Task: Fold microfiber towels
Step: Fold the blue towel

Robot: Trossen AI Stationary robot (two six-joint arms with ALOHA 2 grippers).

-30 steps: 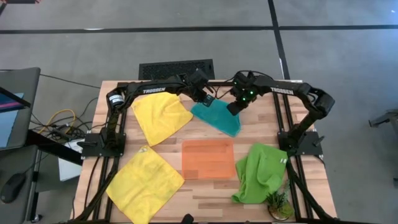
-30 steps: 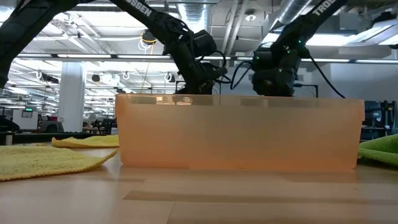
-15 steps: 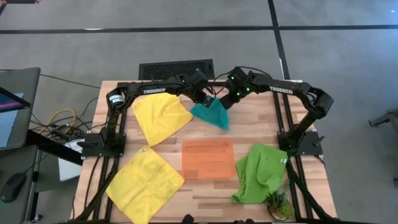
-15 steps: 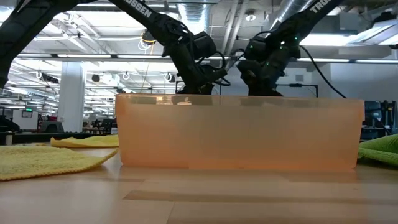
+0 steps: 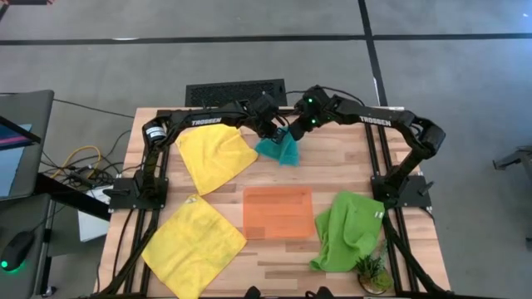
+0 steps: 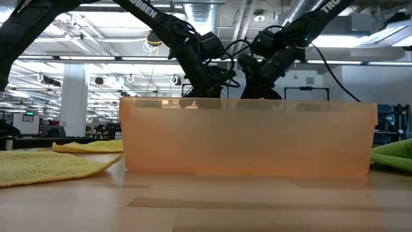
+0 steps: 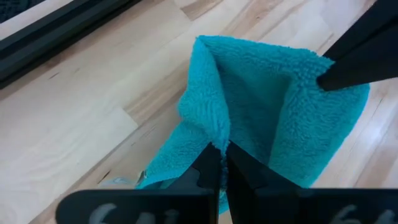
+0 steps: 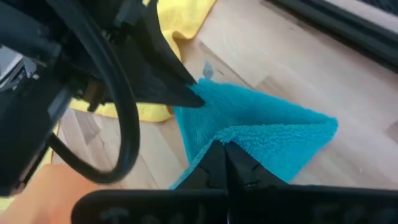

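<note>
Item: teal towel [image 5: 283, 150], far centre of the table [image 5: 349, 162], half doubled over and bunched between the two arms. Both claws pinch it. The left gripper [image 7: 219, 163] has its fingers pressed together on an edge of the cloth; the right gripper [image 8: 225, 154] is likewise clamped on a folded edge, with the left arm's fingers close beside it in the right wrist view.

Other stock: yellow towel [image 5: 214, 155] lying flat at far left, just beside the teal one; second yellow towel [image 5: 193, 245] at near left; lime green towel [image 5: 349, 231] crumpled at near right; orange tray [image 5: 278, 211] at near centre, well apart from the grippers (it blocks most of the low view, so the cloth itself is not seen there).

Risks, as judged:
- Collision: the two grippers work almost touching over one small cloth; a slight misjudged sweep could knock finger against finger or snag a cable.
- Skewed fold: the cloth hangs bunched rather than flat, so setting it down as it is may leave edges mismatched.
- Slip: each claw holds only a thin edge of fuzzy pile; a pull in opposing directions could tug it free from one.
- Drag: the teal cloth sits next to the far yellow one and could catch and pull it.
</note>
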